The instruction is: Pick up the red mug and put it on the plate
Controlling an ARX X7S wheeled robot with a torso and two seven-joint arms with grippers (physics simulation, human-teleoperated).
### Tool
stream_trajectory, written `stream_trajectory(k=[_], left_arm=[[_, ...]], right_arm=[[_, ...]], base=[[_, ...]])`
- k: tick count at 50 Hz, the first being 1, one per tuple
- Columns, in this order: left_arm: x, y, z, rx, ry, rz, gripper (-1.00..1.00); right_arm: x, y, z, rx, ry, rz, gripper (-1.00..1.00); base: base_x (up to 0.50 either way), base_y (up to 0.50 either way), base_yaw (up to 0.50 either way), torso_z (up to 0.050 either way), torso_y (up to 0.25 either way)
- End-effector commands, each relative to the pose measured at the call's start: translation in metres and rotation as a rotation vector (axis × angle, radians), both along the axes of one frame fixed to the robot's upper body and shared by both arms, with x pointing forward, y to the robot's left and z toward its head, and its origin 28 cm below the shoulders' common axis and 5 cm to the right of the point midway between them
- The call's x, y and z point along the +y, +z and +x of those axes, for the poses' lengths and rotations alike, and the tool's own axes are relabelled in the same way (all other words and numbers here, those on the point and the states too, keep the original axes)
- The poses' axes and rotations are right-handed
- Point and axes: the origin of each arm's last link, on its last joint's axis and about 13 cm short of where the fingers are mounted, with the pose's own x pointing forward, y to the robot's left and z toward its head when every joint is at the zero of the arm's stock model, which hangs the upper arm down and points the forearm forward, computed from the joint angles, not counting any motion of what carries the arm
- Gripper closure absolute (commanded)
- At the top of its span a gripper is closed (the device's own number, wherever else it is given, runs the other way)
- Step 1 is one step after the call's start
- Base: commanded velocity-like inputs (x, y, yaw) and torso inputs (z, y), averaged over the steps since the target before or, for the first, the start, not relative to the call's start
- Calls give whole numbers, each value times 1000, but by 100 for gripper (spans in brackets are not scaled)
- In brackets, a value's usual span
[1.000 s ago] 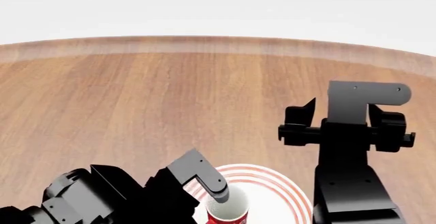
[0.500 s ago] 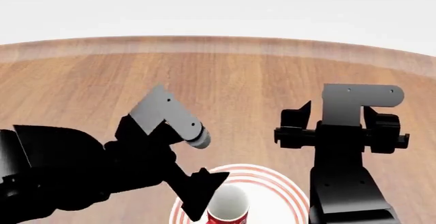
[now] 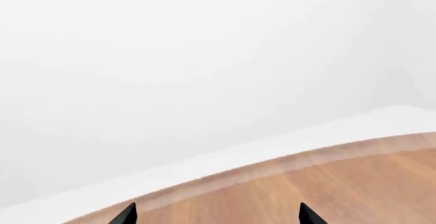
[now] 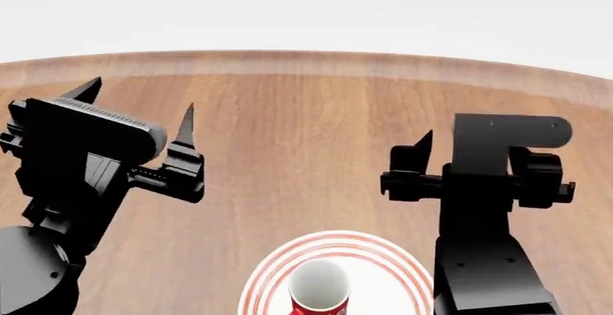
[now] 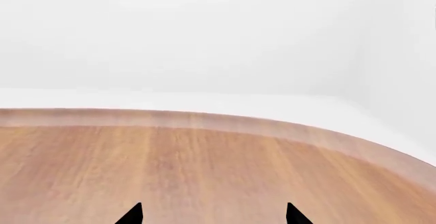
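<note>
Placement looks done: the red mug (image 4: 317, 293) stands upright on the plate (image 4: 403, 268) near the tabletop (image 4: 306, 128) front edge, with the left claw (image 4: 139, 118) and right claw (image 5: 212, 215) both spread wide, empty, raised clear.

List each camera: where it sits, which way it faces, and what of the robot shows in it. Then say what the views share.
Head view: on the robot's head, looking forward and down at the wooden table; shows both arms, the left pincer, the right pincer, and the red mug on the plate.
Left wrist view: on the left arm, facing over the table's far edge to the white background; only the fingertips show.
Right wrist view: on the right arm, facing likewise; only the fingertips show.
Shared: all three see the table's edge.
</note>
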Motion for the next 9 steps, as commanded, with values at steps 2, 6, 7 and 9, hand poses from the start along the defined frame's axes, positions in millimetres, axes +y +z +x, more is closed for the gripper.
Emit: stream_trajectory(k=[2,6,7,9], left_arm=[[5,-7,-4,-66,72,-43,-100],[6,-3,-6,-99,75,-45,-100],[7,-2,-8,-106,77,-46,-100],[7,1,-10,-122,79,-49,-100]], right_arm=[[8,20,-22,-272,64,-6,-100],[12,29,-31,-375,82,-33,-100],[13,31,-33,-396,85,-34,-100],[14,35,-37,-436,86,-34,-100]], base=[[0,0,0,0,0],[0,0,0,0,0],[0,0,0,0,0],[0,0,0,0,0]])
